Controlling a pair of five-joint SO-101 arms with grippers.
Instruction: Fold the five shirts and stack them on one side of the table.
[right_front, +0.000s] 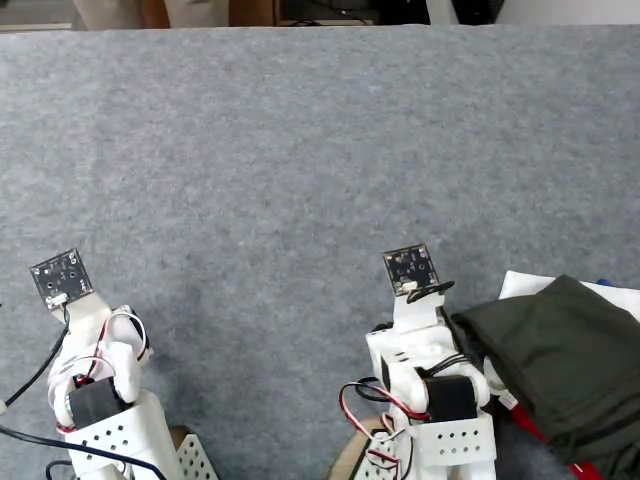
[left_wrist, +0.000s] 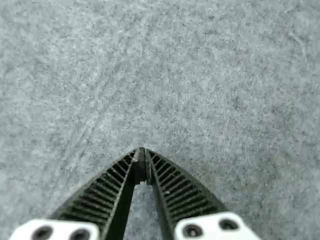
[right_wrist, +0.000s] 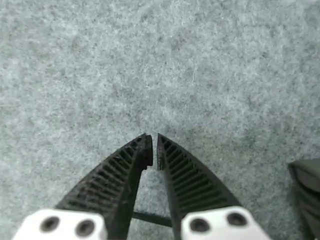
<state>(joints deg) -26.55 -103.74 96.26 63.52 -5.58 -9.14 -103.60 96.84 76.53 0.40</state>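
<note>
A stack of folded shirts lies at the table's near right corner, with a dark olive shirt (right_front: 555, 350) on top. A white one (right_front: 522, 285) and a red edge (right_front: 530, 425) peek out beneath it. The right arm (right_front: 425, 350) is folded back just left of the stack. My right gripper (right_wrist: 152, 140) is shut and holds nothing, hanging over bare grey felt, with the dark shirt's edge (right_wrist: 306, 187) off to one side. The left arm (right_front: 90, 350) rests at the near left. My left gripper (left_wrist: 141, 151) is shut, with nothing in it, over bare felt.
Grey felt covers the table (right_front: 300, 150) from the arms to the far edge. Loose cables (right_front: 365, 400) hang around both arm bases at the near edge.
</note>
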